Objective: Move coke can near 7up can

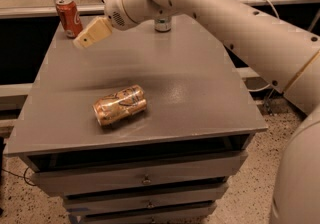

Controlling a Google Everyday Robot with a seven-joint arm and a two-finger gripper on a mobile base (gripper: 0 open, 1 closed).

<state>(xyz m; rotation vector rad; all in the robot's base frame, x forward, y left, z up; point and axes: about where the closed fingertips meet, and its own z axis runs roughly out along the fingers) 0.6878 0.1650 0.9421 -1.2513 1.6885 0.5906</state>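
The red coke can (69,16) stands upright at the far left corner of the grey table (200,93). The 7up can (162,24) stands at the far middle edge, mostly hidden behind my white arm; only its lower part shows. My gripper (84,40) hangs over the table's far left, just right of and a little nearer than the coke can, not touching it.
A gold-orange can (120,104) lies on its side in the middle front of the table. My arm (240,28) spans from the right across the far half of the table. Drawers (145,180) sit below the front edge.
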